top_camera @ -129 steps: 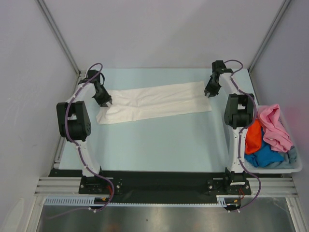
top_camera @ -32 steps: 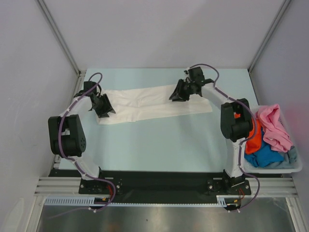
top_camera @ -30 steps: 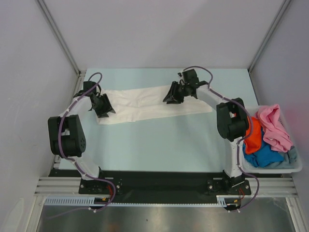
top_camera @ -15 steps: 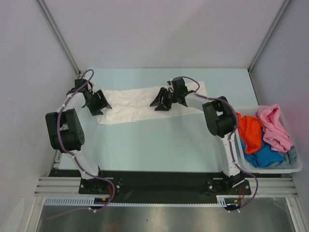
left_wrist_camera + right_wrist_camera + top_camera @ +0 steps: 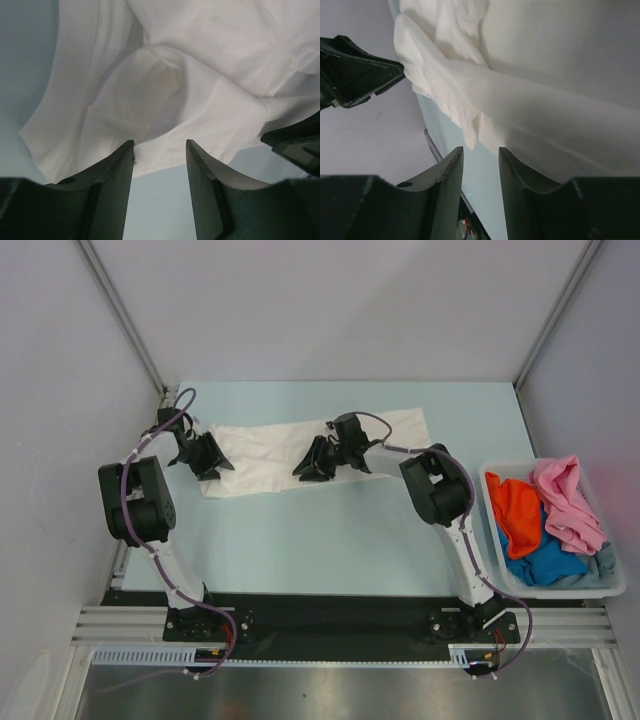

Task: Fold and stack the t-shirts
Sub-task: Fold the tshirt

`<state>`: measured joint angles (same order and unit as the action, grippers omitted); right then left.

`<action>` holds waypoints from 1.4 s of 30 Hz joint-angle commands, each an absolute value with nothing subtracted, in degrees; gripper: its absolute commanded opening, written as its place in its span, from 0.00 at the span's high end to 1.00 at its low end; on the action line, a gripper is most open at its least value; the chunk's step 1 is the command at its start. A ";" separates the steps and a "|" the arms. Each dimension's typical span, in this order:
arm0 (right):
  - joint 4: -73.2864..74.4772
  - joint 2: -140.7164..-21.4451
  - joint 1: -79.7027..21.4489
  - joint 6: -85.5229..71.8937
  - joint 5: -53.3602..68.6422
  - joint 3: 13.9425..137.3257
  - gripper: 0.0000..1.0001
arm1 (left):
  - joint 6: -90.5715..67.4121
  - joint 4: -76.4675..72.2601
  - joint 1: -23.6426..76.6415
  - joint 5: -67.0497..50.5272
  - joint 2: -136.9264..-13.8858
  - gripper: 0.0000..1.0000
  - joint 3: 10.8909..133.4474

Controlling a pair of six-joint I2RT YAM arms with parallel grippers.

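On far half of table: white shirt lies as a long strip running left to right. At its left end, left gripper, fingers apart, tips at the cloth's near edge (wrist view shows bare table between them). Over the strip's middle, right gripper, pointing left, fingers parted by a narrow gap, cloth just beyond the tips. Bin at right edge, well apart from strip, holds orange shirt, pink shirt, blue shirt and grey-blue shirt, heaped loose.
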<state>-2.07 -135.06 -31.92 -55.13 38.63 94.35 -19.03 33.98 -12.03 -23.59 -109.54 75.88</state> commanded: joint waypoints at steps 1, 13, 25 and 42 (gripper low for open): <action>-4.13 -136.49 -33.75 -56.34 38.94 96.76 0.61 | -18.72 31.91 -12.13 -25.75 -109.86 0.51 77.08; -7.11 -140.18 -35.60 -60.55 38.32 100.37 0.66 | -21.88 30.59 -12.04 -29.62 -108.02 0.67 77.17; -7.65 -143.61 -35.68 -63.89 38.76 105.47 0.76 | -23.20 30.15 -12.13 -31.38 -106.96 0.69 77.17; -2.11 -149.15 -31.91 -61.00 37.71 118.30 0.90 | -26.19 28.30 -12.22 -31.90 -111.27 0.72 83.58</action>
